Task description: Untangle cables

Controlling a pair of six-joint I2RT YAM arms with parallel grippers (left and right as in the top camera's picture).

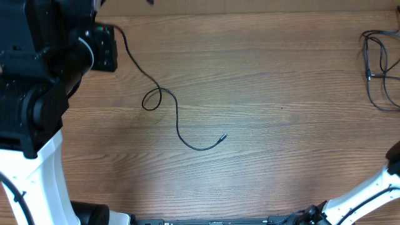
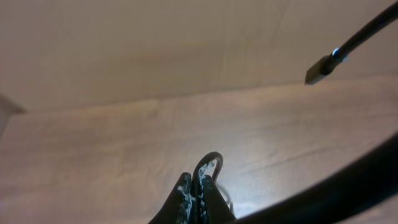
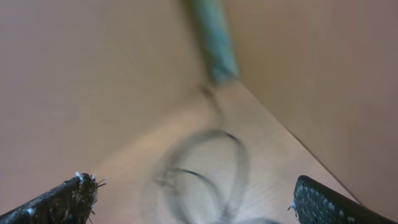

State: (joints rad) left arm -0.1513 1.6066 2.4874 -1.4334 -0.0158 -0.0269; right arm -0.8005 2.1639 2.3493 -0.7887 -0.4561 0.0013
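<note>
A thin black cable (image 1: 177, 122) lies on the wooden table. It runs from my left gripper (image 1: 111, 39) through a small loop to a plug tip at mid-table. In the left wrist view the left gripper (image 2: 194, 182) is shut, with a thin loop of that cable (image 2: 210, 163) at its fingertips. A plug end (image 2: 320, 70) hangs in the air at upper right. A second bundle of looped cables (image 1: 380, 69) lies at the far right edge. My right gripper (image 3: 193, 183) is open and empty, with those loops (image 3: 208, 165) blurred on the table ahead of it.
The left arm's large black and white body (image 1: 31, 94) fills the left side. The right arm's white link (image 1: 369, 190) rises at the bottom right. The table's far edge (image 1: 250, 11) runs along the top.
</note>
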